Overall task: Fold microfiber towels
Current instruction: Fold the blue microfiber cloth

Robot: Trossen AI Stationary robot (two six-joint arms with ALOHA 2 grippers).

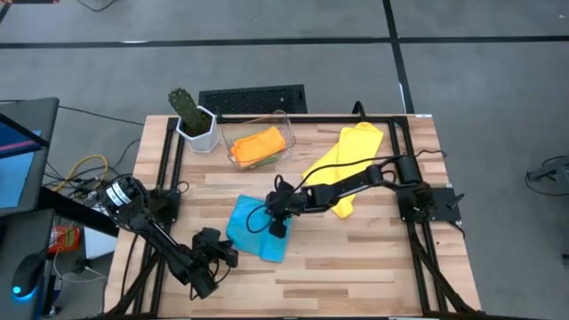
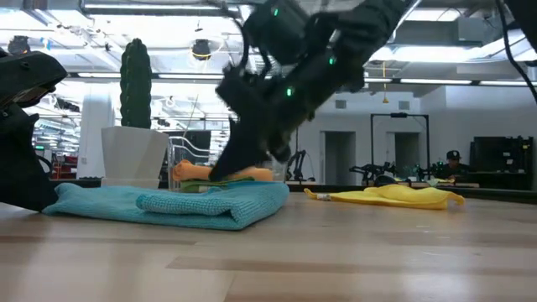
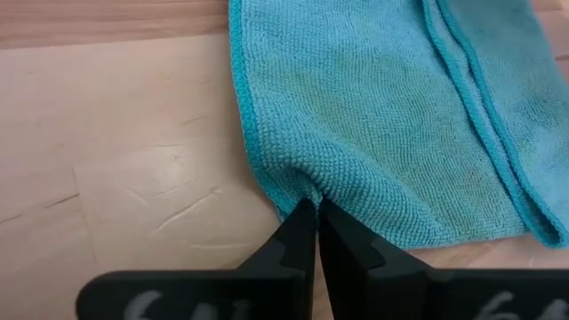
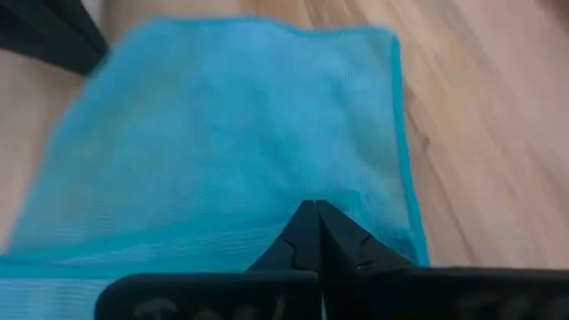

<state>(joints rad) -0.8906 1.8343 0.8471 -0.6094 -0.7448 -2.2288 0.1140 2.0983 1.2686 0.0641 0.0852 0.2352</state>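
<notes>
Four cloths can be counted, and only part of the folding looks finished. Nearest the front edge of the table, the light blue towel [image 1: 256, 229] lies as a folded, layered rectangle a little left of centre, with the left gripper on it and the right one just above it, so this fold seems to be in hand and not yet squared off. The left gripper [image 3: 316, 233], low at the front-left of the table, has its fingers pressed together on a pinch of the towel's edge, where the cloth puckers up between the tips. Its arm reaches in along the tabletop from the left post. The right gripper [image 4: 313, 229] comes down over the middle of the same towel, tips likewise clamped together but empty, just above the blue cloth; its arm stretches across from the right post, elbow raised, wrist tilted downward.

Farther back, the yellow towel [image 1: 347, 164] lies crumpled and unfolded on the right half of the table, partly under the right arm, so it is probably still to do. Farthest back, the clear bin [image 1: 283, 124] holds the orange towel [image 1: 259, 145], apparently folded, with a strip of the green towel [image 1: 265, 162] showing beneath it. A potted cactus [image 1: 188, 110] stands just beside the bin.
</notes>
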